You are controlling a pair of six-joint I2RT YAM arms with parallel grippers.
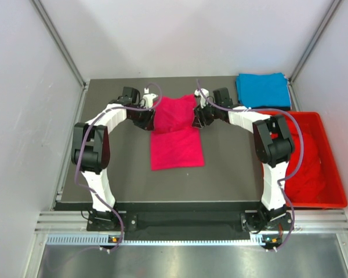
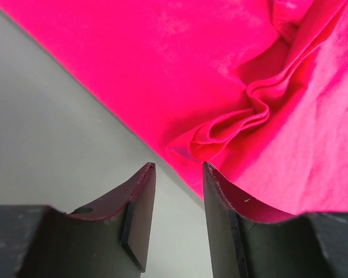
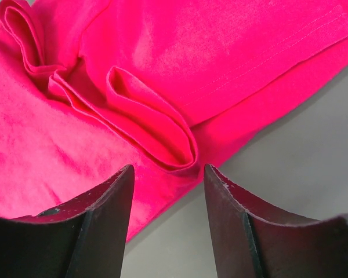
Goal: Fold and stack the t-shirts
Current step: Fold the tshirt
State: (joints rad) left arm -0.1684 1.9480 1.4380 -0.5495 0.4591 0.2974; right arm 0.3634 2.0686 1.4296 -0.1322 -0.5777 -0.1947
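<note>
A pink-magenta t-shirt (image 1: pixel 176 132) lies partly folded in the middle of the table, its far part bunched and wrinkled. My left gripper (image 1: pixel 152 119) is open at the shirt's left edge; in the left wrist view its jaws (image 2: pixel 178 169) stand apart over bare table beside the shirt's edge (image 2: pixel 220 87). My right gripper (image 1: pixel 195 119) is open at the shirt's right edge; its jaws (image 3: pixel 168 169) frame a fold of the shirt (image 3: pixel 156 121). A folded sky blue t-shirt (image 1: pixel 262 90) lies at the far right. Red t-shirts (image 1: pixel 306 162) lie in the crate.
A red plastic crate (image 1: pixel 336 179) stands off the table's right side. Grey enclosure walls rise on the left, right and back. Bare dark table (image 1: pixel 127 174) shows in front of and beside the pink shirt.
</note>
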